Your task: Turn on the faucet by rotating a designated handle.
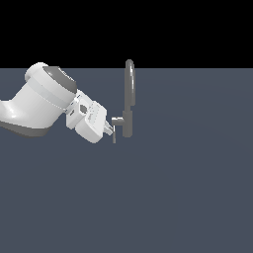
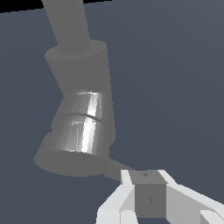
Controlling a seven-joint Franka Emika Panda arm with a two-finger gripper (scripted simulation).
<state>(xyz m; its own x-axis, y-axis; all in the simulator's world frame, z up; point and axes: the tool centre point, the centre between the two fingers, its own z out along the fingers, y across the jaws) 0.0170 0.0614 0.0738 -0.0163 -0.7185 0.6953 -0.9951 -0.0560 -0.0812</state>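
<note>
The grey faucet [image 1: 128, 121] stands upright on the floor with its tall narrow arched spout [image 1: 130, 84] above it. The handle [image 1: 115, 127] is a short stub off the body on the exterior view's left, ending in a thin rod that hangs down. My gripper [image 1: 110, 130] reaches in from the exterior view's left and meets that rod. In the wrist view the faucet body [image 2: 81, 78] looms large, and the handle's grey rod [image 2: 148, 192] sits between my white fingers [image 2: 114, 205], which press against both its sides. My gripper [image 2: 149, 209] is shut on the handle.
The large white arm [image 1: 37, 106] fills the exterior view's left. The faucet stands on a flat dark blue-grey floor [image 1: 188, 188], with a black background beyond it.
</note>
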